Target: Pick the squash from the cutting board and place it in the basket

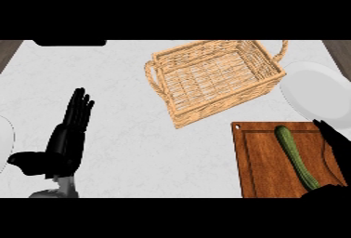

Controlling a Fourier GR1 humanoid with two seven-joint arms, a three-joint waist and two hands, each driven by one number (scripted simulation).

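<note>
The right robot hand (334,139) is showing at the right edge of the view, over the right side of the board (264,162). Its black fingers are stretching out fairly straight and holding nothing. A dark part of the same hand is also showing at the board's lower right corner. Whether any finger is touching the squash (296,157) cannot be told, but none is curling round it.

The squash, long, thin and dark green, is lying flat on the board, running from upper left to lower right along the board's right half. Its lower end is disappearing under the dark shape at the corner.

The board, brown wood with a groove near its rim and a small hole at its upper left corner, is lying on the pale desk (123,60) at the lower right.

The basket (214,79), woven from light wicker with a handle at each end, is sitting up and to the left of the board, near it but not touching. Nothing is lying in it.

A white plate (315,90) is lying just right of the basket, above the board.

The left robot hand (68,135) is resting at the lower left, well apart from the rest, fingers straight and pointing up, thumb out to the left.

Another white rim (5,139) is showing at the left edge.
</note>
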